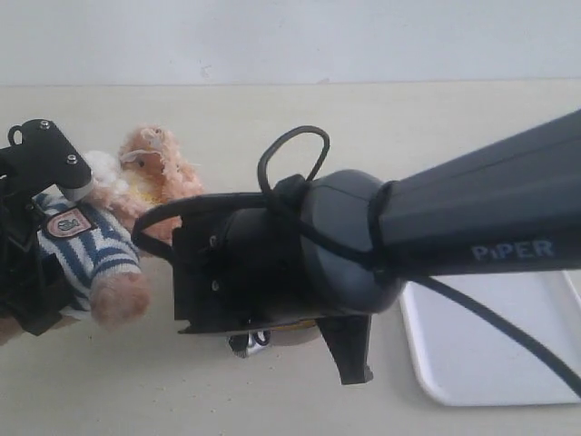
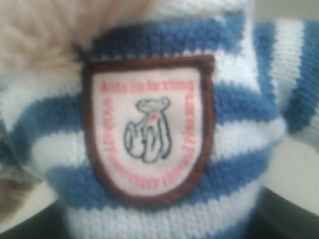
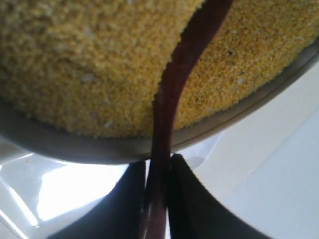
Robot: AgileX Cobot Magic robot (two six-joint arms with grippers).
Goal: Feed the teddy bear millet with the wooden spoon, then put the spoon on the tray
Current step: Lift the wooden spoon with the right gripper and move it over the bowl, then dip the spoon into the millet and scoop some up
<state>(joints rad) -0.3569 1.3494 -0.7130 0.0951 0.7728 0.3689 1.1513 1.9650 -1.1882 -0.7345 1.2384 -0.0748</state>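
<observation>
The teddy bear [image 1: 91, 250], in its blue and white striped shirt, is at the far left, and my left gripper [image 1: 54, 236] is shut on its body. Its chest badge [image 2: 149, 129] fills the left wrist view. My right gripper [image 3: 157, 179] is shut on the slim handle of the wooden spoon [image 3: 174, 89], which reaches over the metal bowl's rim [image 3: 60, 144] into the yellow millet [image 3: 89, 64]. The spoon's bowl is out of view. In the exterior view the right arm [image 1: 381, 236] hides most of the bowl and the spoon. The white tray [image 1: 490, 345] lies at the lower right.
A pinkish fluffy plush shape [image 1: 159, 173] sits just behind the bear; I cannot tell whether it belongs to it. The right arm's cable [image 1: 508, 336] hangs across the tray. The beige table [image 1: 136, 381] runs to a pale back wall.
</observation>
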